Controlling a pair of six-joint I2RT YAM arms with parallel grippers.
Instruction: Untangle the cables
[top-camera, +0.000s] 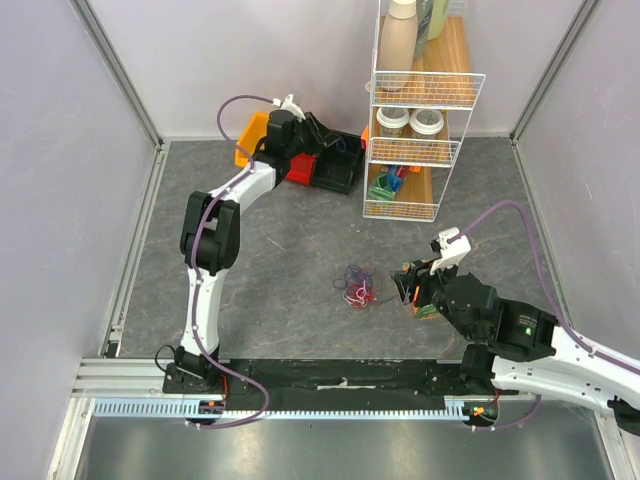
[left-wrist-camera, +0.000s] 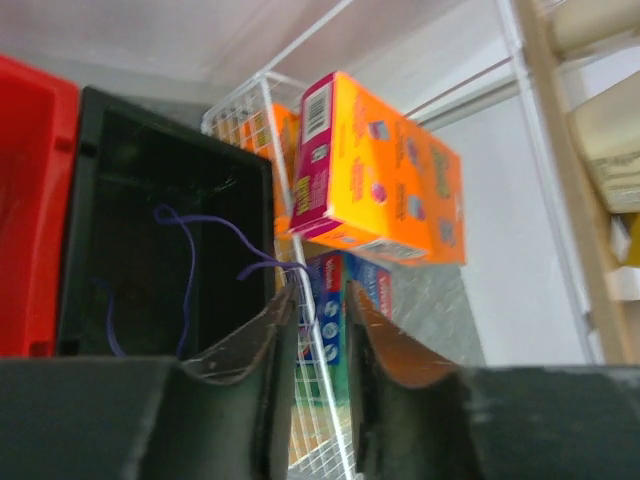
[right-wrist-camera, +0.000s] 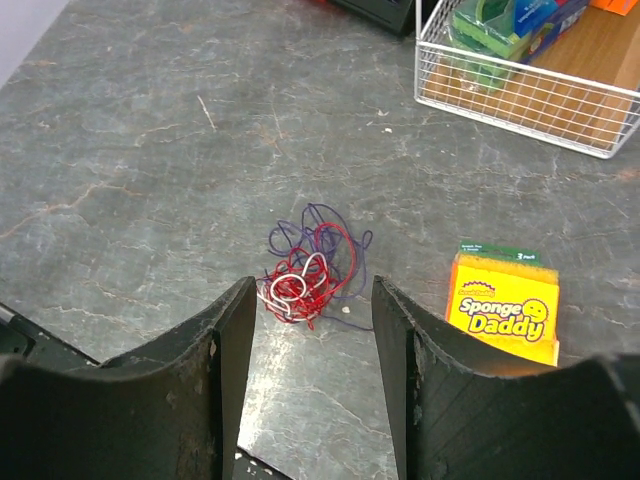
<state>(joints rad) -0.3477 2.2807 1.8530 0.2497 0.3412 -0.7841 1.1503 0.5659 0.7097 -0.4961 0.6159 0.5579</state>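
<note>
Grey table (top-camera: 300, 250): black bin (left-wrist-camera: 100, 200) holds a dark blue cable (left-wrist-camera: 191, 265)

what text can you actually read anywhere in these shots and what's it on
"Sponge Daddy": on the front of the yellow sponge pack.
Green strip along the top of that pack: print too small to read.
Orange box: barcode and small print, too blurred to read.
Blue box below it: print too blurred to read.
</note>
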